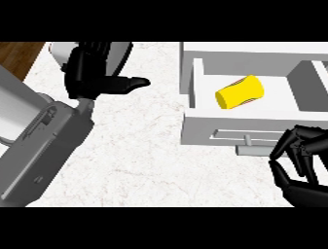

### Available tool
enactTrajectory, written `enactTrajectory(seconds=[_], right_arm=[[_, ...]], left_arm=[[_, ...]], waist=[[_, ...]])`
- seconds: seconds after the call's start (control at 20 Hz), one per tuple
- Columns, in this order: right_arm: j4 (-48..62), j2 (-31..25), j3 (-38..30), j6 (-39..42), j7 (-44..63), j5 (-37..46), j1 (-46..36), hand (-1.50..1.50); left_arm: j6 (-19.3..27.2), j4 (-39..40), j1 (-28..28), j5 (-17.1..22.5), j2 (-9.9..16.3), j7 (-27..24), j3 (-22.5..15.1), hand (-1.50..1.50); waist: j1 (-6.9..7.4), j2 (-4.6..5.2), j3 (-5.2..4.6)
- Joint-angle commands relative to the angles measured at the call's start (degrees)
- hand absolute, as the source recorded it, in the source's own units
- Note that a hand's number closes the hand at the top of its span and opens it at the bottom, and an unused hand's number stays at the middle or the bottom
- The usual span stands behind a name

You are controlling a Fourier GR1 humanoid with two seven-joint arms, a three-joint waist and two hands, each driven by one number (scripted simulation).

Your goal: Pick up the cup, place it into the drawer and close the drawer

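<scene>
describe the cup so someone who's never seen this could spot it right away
Start at the white drawer standing open at the right of the marble counter. Inside it, lying on its side, is the cup. It is bright yellow, the only coloured thing among white and grey; the right hand is just below the drawer's front.

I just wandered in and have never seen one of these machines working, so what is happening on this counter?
A two-handed robot is putting away a yellow cup. The cup already lies on its side inside the open white drawer. The right hand, fingers curled and holding nothing, is at the drawer's front by the handle, seemingly about to push it shut. The left hand rests open over the white marble counter, away from the drawer.
</scene>
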Motion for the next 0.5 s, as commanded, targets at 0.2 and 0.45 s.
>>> enactTrajectory(seconds=[0.2, 0.45], right_arm=[[8.4, -3.2, 3.7, 0.1, -8.5, 15.7, -2.7, 1.50], [9.8, -6.2, 12.2, -2.1, -12.3, 30.7, -1.1, 1.50]], left_arm=[[-4.1, -13.7, 14.8, 1.5, 6.9, 1.9, 3.2, -1.50], [-7.4, -16.2, 19.7, 2.3, 10.2, 2.2, 4.9, -1.50]], waist=[[0.01, 0.36, 0.02], [-0.21, 0.29, 0.03]])
